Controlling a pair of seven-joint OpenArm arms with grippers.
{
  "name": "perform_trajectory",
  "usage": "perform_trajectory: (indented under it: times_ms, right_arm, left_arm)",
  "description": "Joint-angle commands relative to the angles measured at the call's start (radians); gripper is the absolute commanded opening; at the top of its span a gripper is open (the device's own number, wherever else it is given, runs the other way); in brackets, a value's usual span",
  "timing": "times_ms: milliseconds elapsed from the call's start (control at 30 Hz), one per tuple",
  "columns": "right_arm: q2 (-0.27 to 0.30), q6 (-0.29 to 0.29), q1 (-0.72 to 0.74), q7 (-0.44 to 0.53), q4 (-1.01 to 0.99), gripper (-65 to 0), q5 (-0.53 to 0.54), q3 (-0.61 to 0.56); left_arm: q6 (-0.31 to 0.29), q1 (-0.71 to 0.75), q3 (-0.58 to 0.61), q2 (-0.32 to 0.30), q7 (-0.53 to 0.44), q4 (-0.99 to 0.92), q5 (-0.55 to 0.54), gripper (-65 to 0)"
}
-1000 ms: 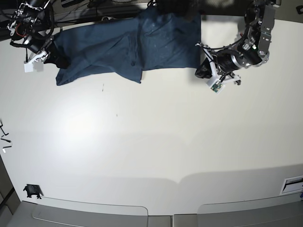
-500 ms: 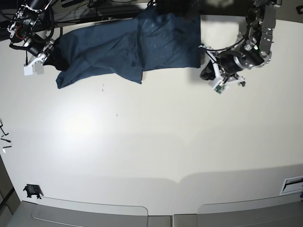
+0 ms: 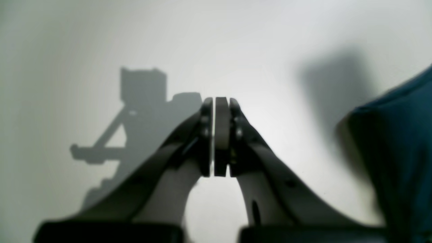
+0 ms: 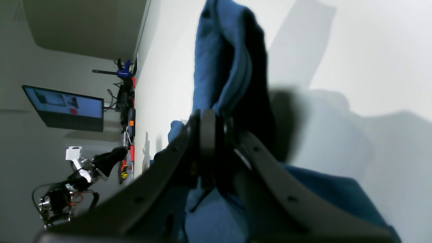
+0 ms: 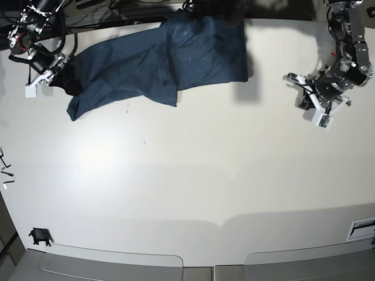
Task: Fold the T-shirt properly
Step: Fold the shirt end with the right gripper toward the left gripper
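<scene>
The dark teal-blue T-shirt [image 5: 158, 58] lies stretched along the table's far edge, with folds across its middle. My right gripper [image 5: 68, 86], on the left of the base view, is shut on the T-shirt's left end. In the right wrist view the cloth [image 4: 222, 67] rises from between the closed fingers [image 4: 207, 135]. My left gripper [image 5: 301, 99] is shut and empty, over bare table well to the right of the T-shirt. In the left wrist view its pads [image 3: 221, 135] are pressed together, and the T-shirt's edge [image 3: 398, 162] shows at the right.
The white table [image 5: 187, 175] fills the base view. A small black object [image 5: 40, 236] sits at the front left and small white bits [image 5: 4, 172] at the left edge. A monitor [image 4: 64, 108] and cables [image 4: 126, 98] stand beyond the table's end.
My left gripper has moved right, away from the T-shirt's right edge, and stays shut. My right gripper has pulled the T-shirt's left end slightly left.
</scene>
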Motion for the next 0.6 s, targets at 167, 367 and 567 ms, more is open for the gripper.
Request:
perform_trajectory:
  times_ms: [167, 367, 567]
  right_arm:
    - [-0.024, 0.006, -0.001, 0.01, 0.071, -65.0, 0.035, 0.003]
    - [-0.078, 0.006, -0.026, 0.01, 0.275, -65.0, 0.035, -0.097]
    - [-0.141, 0.006, -0.068, 0.01, 0.543, -65.0, 0.035, -0.291]
  left_arm:
    - [-0.003, 0.064, -0.053, -0.012, -0.019, 0.02, -0.009, -65.0]
    - [-0.003, 0.163, -0.053, -0.012, -0.021, 0.019, -0.01, -65.0]
    - [-0.003, 0.22, -0.053, -0.012, -0.027, 0.019, -0.01, -65.0]
